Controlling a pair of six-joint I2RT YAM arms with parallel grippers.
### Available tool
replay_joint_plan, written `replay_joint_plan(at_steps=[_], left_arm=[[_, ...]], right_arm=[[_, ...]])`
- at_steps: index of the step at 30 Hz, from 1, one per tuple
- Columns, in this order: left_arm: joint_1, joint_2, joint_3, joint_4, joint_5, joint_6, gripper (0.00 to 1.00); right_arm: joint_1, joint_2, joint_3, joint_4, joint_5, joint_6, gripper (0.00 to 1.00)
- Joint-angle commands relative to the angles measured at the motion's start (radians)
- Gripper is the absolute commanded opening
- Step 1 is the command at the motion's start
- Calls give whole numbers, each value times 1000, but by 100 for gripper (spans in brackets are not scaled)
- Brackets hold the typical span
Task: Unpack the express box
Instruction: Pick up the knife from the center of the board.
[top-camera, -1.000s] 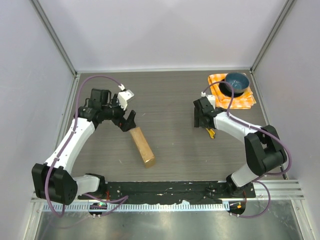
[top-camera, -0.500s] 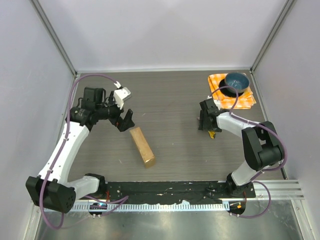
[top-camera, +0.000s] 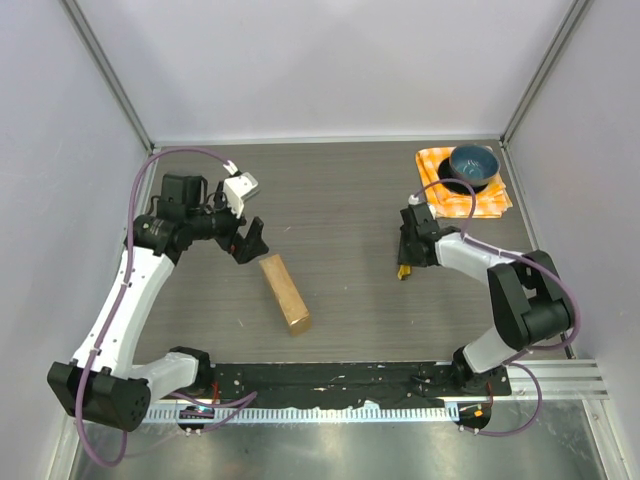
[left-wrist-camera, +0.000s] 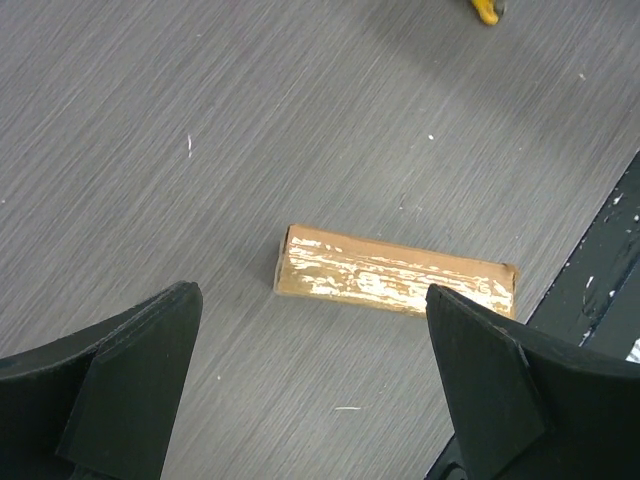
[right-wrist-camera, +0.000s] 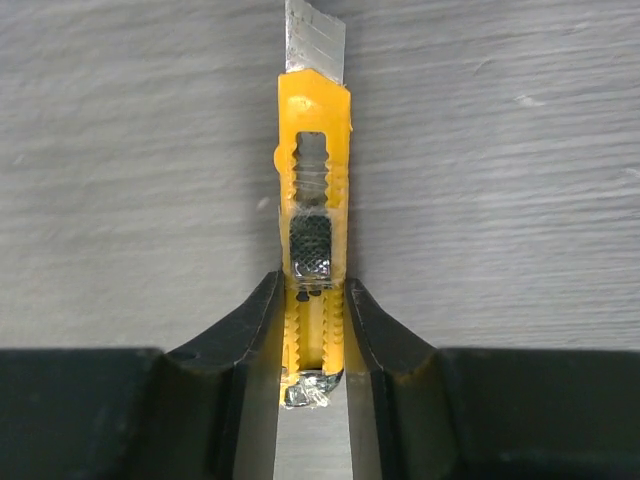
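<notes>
The brown box (top-camera: 285, 293) lies slanted on the grey surface (top-camera: 340, 210). My left end effector (top-camera: 252, 243) hangs just past the box's far end, fingers spread apart. Well to the right of the box, my right end effector (top-camera: 405, 260) points down over a yellow knife (top-camera: 404, 272), of which only a tip shows. Farther right of the box and back, a blue bowl (top-camera: 473, 163) sits on an orange checked cloth (top-camera: 490, 202).

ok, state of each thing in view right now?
express box: closed, lying on the table, not held.
utility knife: blade extended, handle clamped in right end effector.
left end effector: open, empty.
blue bowl: upright on orange cloth.
</notes>
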Motion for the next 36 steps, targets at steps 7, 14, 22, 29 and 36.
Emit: replay_joint_plan(at_steps=[7,14,22,29,36], left_arm=[[0,125,169,-122,177,-49,100],[0,191,272,-283,281,66,100],[0,234,333,-397,500,106,100],[-11,345,407,-602,594,202,100],[-85,397,440,-841,554,410,99]], right_arm=[[409,-231,75,42,144,-223,11],[596,-350,157,-15,214,-389,11],[824,-496,138,-49,230,-566,2],[967,-400,252,-137,332,-653,1],[990,-340,364,-200,333,-724,1]])
